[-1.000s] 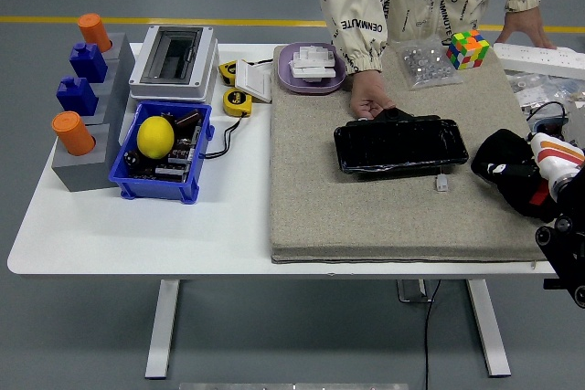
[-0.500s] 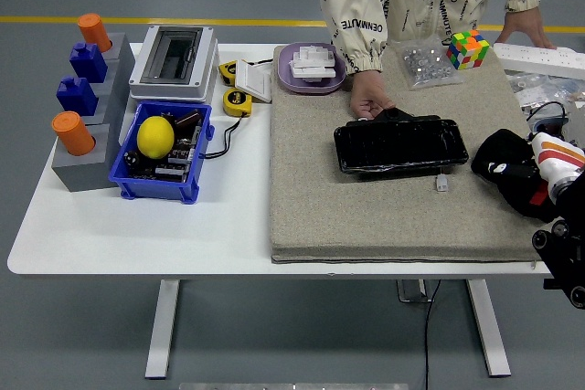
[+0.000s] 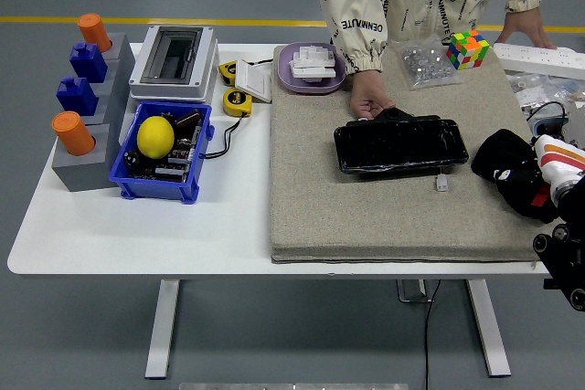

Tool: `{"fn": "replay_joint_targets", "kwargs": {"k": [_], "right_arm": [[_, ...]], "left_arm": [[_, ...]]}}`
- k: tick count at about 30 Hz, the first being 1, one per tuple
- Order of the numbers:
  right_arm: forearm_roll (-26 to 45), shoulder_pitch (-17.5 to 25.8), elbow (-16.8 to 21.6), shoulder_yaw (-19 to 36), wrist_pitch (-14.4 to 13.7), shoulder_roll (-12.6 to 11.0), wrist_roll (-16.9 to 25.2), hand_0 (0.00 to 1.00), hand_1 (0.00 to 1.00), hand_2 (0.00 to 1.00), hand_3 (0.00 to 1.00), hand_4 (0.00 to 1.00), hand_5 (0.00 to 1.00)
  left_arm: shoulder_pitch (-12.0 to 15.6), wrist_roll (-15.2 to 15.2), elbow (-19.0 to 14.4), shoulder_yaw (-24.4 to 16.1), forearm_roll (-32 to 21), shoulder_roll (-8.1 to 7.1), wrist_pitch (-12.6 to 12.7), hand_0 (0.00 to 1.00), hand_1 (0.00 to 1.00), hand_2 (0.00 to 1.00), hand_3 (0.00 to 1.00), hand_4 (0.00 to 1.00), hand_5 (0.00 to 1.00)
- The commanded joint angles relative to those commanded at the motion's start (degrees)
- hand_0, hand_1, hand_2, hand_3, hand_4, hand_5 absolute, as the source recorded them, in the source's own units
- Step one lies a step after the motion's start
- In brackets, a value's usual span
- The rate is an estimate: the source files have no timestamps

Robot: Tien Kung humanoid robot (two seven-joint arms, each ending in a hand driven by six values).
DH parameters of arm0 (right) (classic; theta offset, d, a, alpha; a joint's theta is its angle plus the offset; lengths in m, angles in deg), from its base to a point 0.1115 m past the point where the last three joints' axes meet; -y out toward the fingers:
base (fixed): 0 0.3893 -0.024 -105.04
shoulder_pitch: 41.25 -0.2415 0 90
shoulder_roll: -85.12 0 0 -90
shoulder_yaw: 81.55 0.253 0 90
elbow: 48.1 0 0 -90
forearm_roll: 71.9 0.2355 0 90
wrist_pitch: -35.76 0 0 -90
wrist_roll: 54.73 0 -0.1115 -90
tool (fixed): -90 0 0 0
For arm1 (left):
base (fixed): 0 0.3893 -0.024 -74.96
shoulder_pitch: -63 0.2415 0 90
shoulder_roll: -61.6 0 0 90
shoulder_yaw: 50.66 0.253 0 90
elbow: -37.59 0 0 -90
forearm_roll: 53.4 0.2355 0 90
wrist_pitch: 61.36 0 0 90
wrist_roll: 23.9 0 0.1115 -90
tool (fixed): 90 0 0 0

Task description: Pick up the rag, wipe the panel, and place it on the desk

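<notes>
The black panel (image 3: 399, 143) lies flat in the middle of the grey felt mat (image 3: 320, 198). A person's hand (image 3: 369, 100) rests at the panel's far left edge. My right hand (image 3: 505, 169) is white with orange and red stripes and sits on the mat just right of the panel, a small gap from its right end. Its fingers are curled on the rag (image 3: 560, 156), a black cloth that sticks out on the hand's left side. How much of the rag lies under the hand is hidden. My left arm is out of view.
A small white clip (image 3: 441, 184) lies in front of the panel. A colour cube (image 3: 467, 48), a bag of small parts (image 3: 423, 63) and a purple tray (image 3: 312, 68) stand at the back. A blue bin with a lemon (image 3: 156, 136) stands left of the mat.
My right hand has shifted slightly to the right and down, away from the panel. The person's hand and the panel have not moved.
</notes>
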Motion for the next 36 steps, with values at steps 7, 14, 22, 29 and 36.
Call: {"fn": "replay_joint_targets", "kwargs": {"k": [7, 14, 22, 29, 36], "right_arm": [[-0.2, 0.0, -0.2, 0.1, -1.1, 0.0, 0.2, 0.383, 0.473, 0.503, 0.519, 0.998, 0.428], [-0.5, 0.1, -0.3, -0.1, -2.2, 0.2, 0.2, 0.315, 0.409, 0.458, 0.482, 0.993, 0.411], [-1.4, 0.2, -0.3, -0.1, -2.7, 0.2, 0.1, 0.23, 0.331, 0.384, 0.45, 0.998, 0.233], [-2.1, 0.1, 0.0, 0.2, -2.6, -0.1, -0.1, 0.225, 0.32, 0.375, 0.436, 0.998, 0.195], [-2.7, -0.4, 1.2, 0.8, -2.6, -0.8, -0.5, 0.219, 0.294, 0.357, 0.414, 0.998, 0.182]], "left_arm": [[0.1, 0.0, 0.0, 0.1, 0.0, -0.01, 0.0, 0.604, 0.636, 0.635, 0.561, 0.633, 0.444], [0.1, 0.0, 0.0, 0.3, -0.2, -0.08, 0.0, 0.605, 0.636, 0.635, 0.561, 0.633, 0.445], [0.3, 0.0, 0.1, 0.3, -0.2, -0.12, 0.0, 0.604, 0.636, 0.636, 0.562, 0.633, 0.444], [0.3, 0.0, 0.0, 0.3, -0.1, -0.14, 0.0, 0.604, 0.637, 0.636, 0.56, 0.634, 0.442], [0.2, 0.0, 0.1, 0.1, 0.0, -0.1, 0.0, 0.605, 0.636, 0.636, 0.56, 0.633, 0.442]]}}
